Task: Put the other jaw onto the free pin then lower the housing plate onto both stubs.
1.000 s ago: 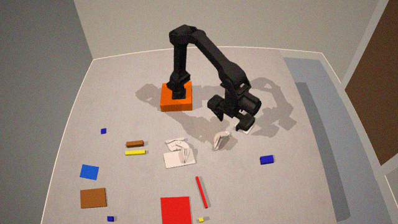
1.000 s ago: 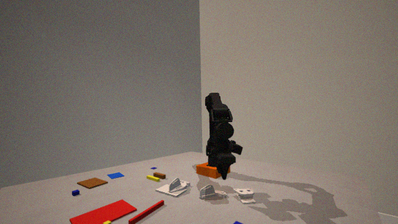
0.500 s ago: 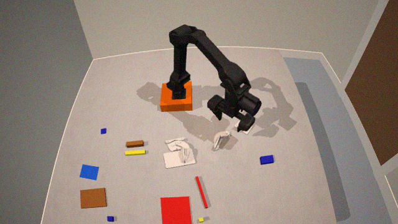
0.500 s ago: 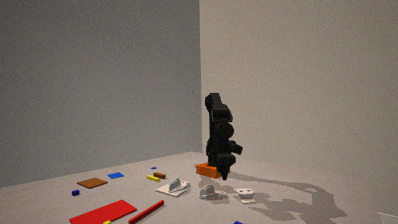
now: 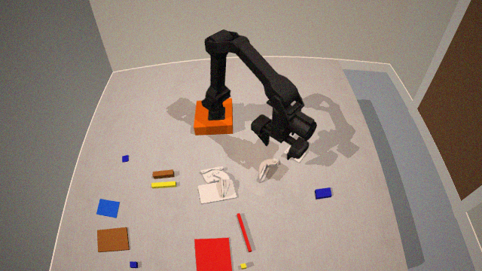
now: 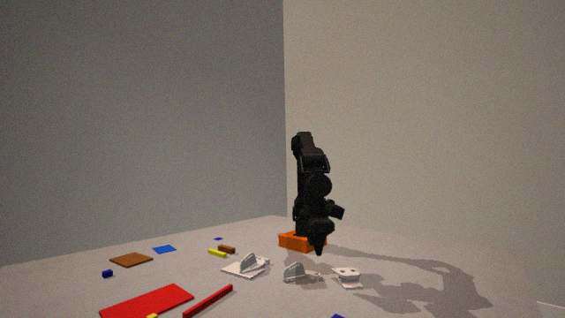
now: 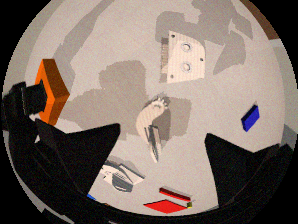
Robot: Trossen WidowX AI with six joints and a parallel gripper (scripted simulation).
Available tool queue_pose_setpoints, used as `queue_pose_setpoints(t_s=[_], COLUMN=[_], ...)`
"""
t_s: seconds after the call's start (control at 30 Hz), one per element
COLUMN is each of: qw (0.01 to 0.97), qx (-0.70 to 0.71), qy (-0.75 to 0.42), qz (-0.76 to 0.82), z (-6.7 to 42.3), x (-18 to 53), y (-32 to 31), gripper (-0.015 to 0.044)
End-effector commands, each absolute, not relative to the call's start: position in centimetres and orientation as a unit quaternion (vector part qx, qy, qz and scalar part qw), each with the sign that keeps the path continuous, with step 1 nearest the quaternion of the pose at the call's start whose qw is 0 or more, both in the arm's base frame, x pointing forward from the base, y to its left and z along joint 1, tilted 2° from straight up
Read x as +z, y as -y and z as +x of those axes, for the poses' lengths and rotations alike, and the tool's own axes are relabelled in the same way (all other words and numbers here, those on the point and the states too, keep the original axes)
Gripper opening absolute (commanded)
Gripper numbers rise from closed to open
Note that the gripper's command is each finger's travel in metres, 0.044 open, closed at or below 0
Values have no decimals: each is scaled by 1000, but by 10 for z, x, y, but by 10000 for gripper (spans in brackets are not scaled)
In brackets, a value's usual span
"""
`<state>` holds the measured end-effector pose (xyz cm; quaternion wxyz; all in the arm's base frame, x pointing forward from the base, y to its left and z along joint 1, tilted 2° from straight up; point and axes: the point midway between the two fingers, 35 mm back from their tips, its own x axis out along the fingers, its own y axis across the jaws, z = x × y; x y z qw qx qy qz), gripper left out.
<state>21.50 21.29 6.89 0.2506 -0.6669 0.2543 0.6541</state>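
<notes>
The white base [image 5: 208,194] [image 6: 232,268] lies on the table with one jaw [image 5: 224,187] [image 6: 247,263] [image 7: 120,185] on it; my left finger partly hides this assembly in the wrist view. The loose jaw [image 5: 263,168] [image 6: 294,273] [image 7: 145,119] lies apart from the base, its toothed end towards the housing plate. The white housing plate [image 5: 300,159] [image 6: 347,272] [image 7: 196,57] lies beyond it, partly hidden by a finger in the top view. My gripper [image 5: 278,151] [image 7: 164,134] is wide open and empty, above the table, with the loose jaw showing between its fingers in the wrist view.
A dark blue block [image 5: 323,193] [image 7: 250,118] lies to the right. A red bar [image 5: 244,232] and a red sheet [image 5: 212,254] lie in front. Brown [image 5: 163,174] and yellow [image 5: 163,184] bars lie left of the base. The orange arm mount [image 5: 213,129] stands behind.
</notes>
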Motion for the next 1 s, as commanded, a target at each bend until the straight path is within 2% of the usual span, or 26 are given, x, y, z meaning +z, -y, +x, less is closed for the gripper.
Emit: queue_pose_setpoints(t_s=[0.0,0.47,0.87,0.97], qw=[251,251,251,258], qx=[654,654,654,651], qy=[-254,-254,-254,-262], qz=[-667,-667,-667,-664], z=[215,215,215,215], x=[69,69,69,69], y=[-213,-213,-213,-213], gripper=[361,0,0,79])
